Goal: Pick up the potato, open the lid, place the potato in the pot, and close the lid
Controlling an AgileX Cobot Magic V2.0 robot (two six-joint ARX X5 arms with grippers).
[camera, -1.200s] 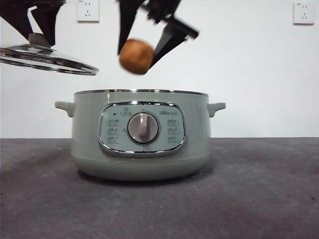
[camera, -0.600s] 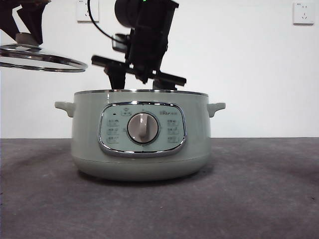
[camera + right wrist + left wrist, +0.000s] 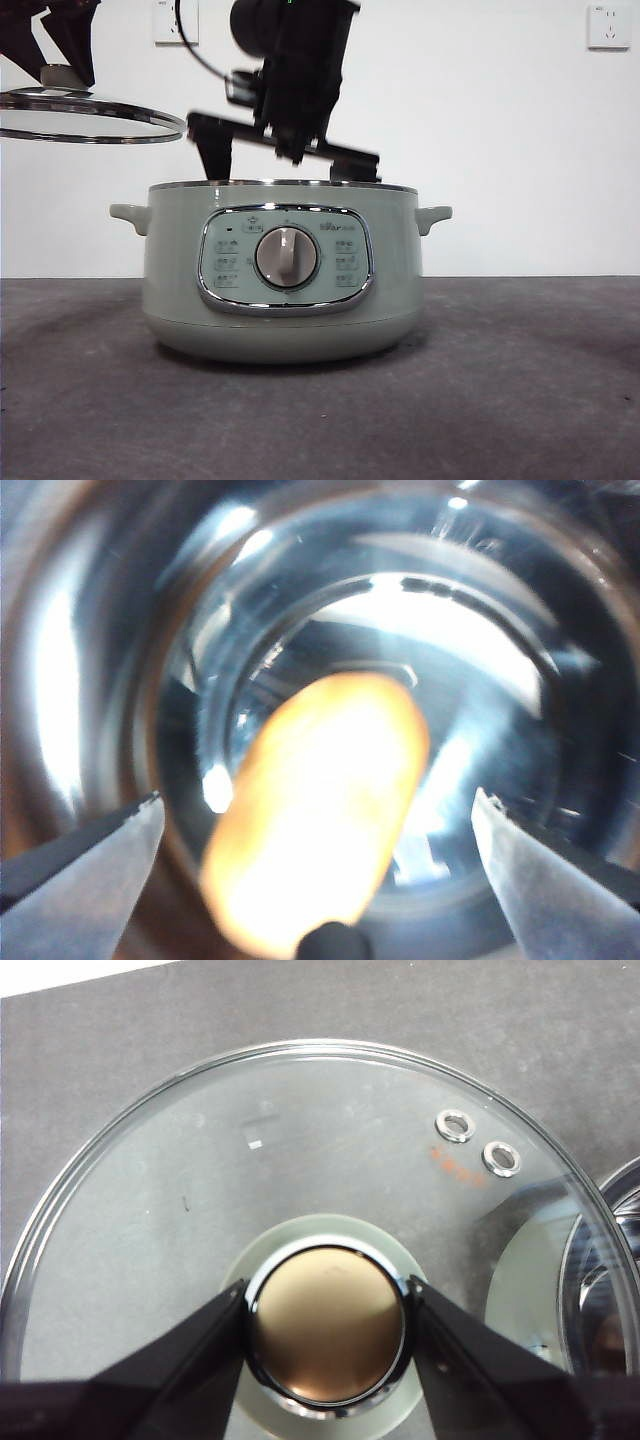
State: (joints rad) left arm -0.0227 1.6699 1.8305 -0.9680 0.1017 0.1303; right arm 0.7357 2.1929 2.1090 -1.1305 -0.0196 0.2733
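The pale green pot (image 3: 280,270) stands uncovered in the middle of the table. My left gripper (image 3: 62,72) is shut on the lid's knob (image 3: 325,1335) and holds the glass lid (image 3: 90,120) level in the air, up and to the left of the pot. The lid fills the left wrist view (image 3: 300,1140). My right gripper (image 3: 283,165) reaches down into the pot's mouth with its jaws wide apart. The orange-brown potato (image 3: 320,800) shows blurred between them, touching neither jaw, over the pot's shiny inside (image 3: 100,630). The pot's wall hides the potato in the front view.
The dark grey table (image 3: 520,400) runs out on both sides of the pot. A white wall with two sockets (image 3: 176,20) (image 3: 609,26) stands behind. The pot's steel rim (image 3: 610,1260) shows at one edge of the left wrist view.
My right gripper came down from above the pot into its mouth with the potato, and its jaws have spread off the potato. The held lid shifted slightly.
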